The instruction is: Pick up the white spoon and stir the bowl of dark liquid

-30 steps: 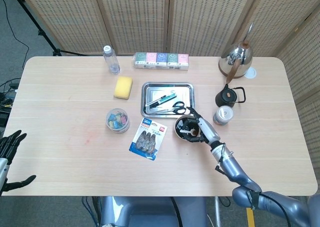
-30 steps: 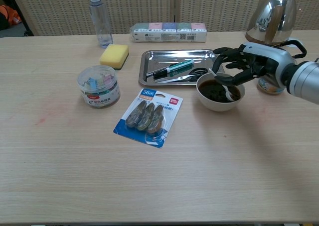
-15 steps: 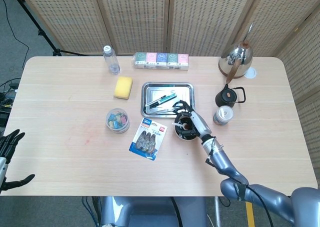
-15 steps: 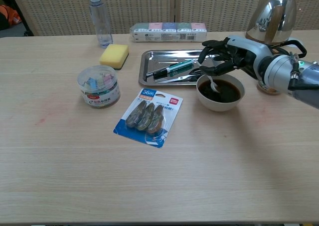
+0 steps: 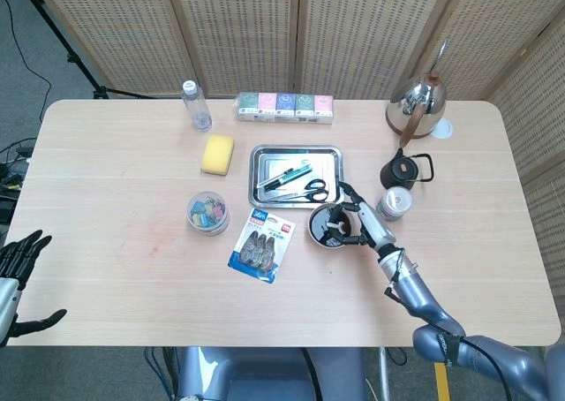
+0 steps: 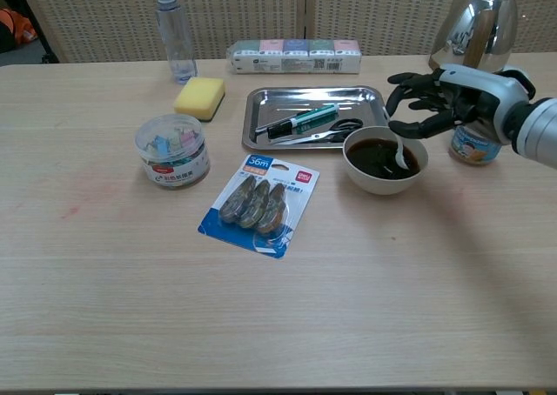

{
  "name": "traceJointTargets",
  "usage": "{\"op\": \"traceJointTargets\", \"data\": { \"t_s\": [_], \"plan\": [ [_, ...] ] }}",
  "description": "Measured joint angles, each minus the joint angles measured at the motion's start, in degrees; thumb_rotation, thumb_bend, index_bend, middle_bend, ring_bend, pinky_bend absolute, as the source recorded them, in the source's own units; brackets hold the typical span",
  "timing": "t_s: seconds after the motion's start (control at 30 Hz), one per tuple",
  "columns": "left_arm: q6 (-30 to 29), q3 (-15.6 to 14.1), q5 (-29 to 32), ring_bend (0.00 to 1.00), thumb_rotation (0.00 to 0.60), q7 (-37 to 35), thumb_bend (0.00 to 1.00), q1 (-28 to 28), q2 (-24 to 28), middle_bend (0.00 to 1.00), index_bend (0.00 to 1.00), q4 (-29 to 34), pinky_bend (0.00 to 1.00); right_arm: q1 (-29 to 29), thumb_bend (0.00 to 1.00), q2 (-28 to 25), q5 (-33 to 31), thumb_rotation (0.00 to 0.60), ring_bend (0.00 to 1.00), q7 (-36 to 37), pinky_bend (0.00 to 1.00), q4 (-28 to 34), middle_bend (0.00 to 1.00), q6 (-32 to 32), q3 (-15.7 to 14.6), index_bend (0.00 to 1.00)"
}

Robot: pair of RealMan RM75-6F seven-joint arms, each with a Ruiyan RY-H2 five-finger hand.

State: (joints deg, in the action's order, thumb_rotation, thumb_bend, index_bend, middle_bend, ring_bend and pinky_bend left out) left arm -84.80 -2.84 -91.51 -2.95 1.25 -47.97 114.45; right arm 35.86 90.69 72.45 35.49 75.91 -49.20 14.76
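right hand: my right hand (image 6: pixel 439 103) is over the bowl's far-right rim, fingers pinching the white spoon (image 6: pixel 400 154) by its handle
spoon: tip dips into the dark liquid (image 6: pixel 380 157) on the bowl's right side
bowl: white bowl (image 6: pixel 384 180) sits on the worktop (image 6: pixel 278 308), just in front of the metal tray (image 6: pixel 261 121), tray's right end
left hand: my left hand (image 5: pixel 19 264) is at the near-left edge in head view, off the worktop, fingers spread, holds nothing
tray: pens and scissors (image 6: pixel 335 130) inside
near bowl: blue blister pack (image 6: pixel 260 204) to its left, small can (image 6: pixel 473 143) just behind my right hand
far side: kettle (image 6: pixel 474 34), bottle (image 6: pixel 177 35), yellow sponge (image 6: pixel 200 96); clip tub (image 6: pixel 172 150) in front of the sponge
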Motion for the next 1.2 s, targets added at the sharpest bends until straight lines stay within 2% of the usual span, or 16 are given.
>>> {"op": "traceJointTargets", "data": {
  "t_s": [0.23, 0.57, 0.77, 0.83, 0.9, 0.93, 1.0, 1.07, 1.13, 1.2],
  "plan": [
    [-0.12, -0.03, -0.02, 0.00, 0.600, -0.11, 0.07, -0.04, 0.01, 0.00, 0.00, -0.02, 0.00, 0.26, 0.54, 1.01, 0.76, 0.600, 0.00, 0.74, 0.00, 0.32, 0.00, 0.20, -0.50, 0.65],
    [-0.47, 0.03, 0.17, 0.00, 0.600, -1.38, 0.07, -0.16, 0.44, 0.00, 0.00, -0.34, 0.00, 2.78, 0.54, 5.70, -2.69, 0.600, 0.00, -0.35, 0.00, -4.71, 0.00, 0.95, 2.54, 0.65],
    [-0.43, -0.01, 0.06, 0.00, 0.600, -1.49, 0.07, -0.13, 0.50, 0.00, 0.00, -0.42, 0.00, 2.07, 0.54, 5.07, -3.37, 0.600, 0.00, -0.48, 0.00, -5.09, 0.00, 0.46, 2.81, 0.65],
    [-0.36, -0.07, -0.10, 0.00, 0.600, -1.26, 0.07, -0.10, 0.46, 0.00, 0.00, -0.35, 0.00, 1.68, 0.51, 4.27, -3.04, 0.600, 0.00, -0.36, 0.00, -4.56, 0.00, 0.47, 2.41, 0.64],
    [-0.32, -0.11, -0.22, 0.00, 0.600, -1.10, 0.07, -0.09, 0.41, 0.00, 0.00, -0.29, 0.00, 1.25, 0.34, 3.16, -2.19, 0.600, 0.00, -0.27, 0.00, -3.77, 0.00, 0.53, 1.69, 0.55],
    [-0.29, -0.13, -0.27, 0.00, 0.600, -0.95, 0.07, -0.07, 0.36, 0.00, 0.00, -0.26, 0.00, 1.11, 0.21, 2.71, -1.74, 0.600, 0.00, -0.27, 0.00, -3.43, 0.00, 0.55, 1.36, 0.45],
    [-0.24, -0.16, -0.31, 0.00, 0.600, -0.79, 0.07, -0.05, 0.30, 0.00, 0.00, -0.21, 0.00, 0.85, 0.06, 1.72, -0.75, 0.600, 0.00, -0.35, 0.00, -2.58, 0.00, 0.67, 0.62, 0.31],
    [-0.18, -0.19, -0.40, 0.00, 0.600, -0.56, 0.07, -0.03, 0.22, 0.00, 0.00, -0.16, 0.00, 0.75, 0.00, 0.84, 0.08, 0.600, 0.00, -0.63, 0.00, -1.68, 0.00, 0.76, 0.11, 0.17],
    [-0.12, -0.26, -0.54, 0.00, 0.600, -0.32, 0.07, -0.01, 0.14, 0.00, 0.00, -0.11, 0.00, 0.73, 0.00, 0.19, 0.69, 0.600, 0.00, -1.21, 0.00, -0.82, 0.00, 0.56, -0.09, 0.12],
    [-0.15, -0.31, -0.70, 0.00, 0.600, -0.28, 0.07, -0.03, 0.11, 0.00, 0.00, -0.07, 0.00, 0.75, 0.00, -0.52, 1.11, 0.600, 0.00, -2.09, 0.00, 0.48, 0.00, 0.05, -0.08, 0.11]
  ]
}}
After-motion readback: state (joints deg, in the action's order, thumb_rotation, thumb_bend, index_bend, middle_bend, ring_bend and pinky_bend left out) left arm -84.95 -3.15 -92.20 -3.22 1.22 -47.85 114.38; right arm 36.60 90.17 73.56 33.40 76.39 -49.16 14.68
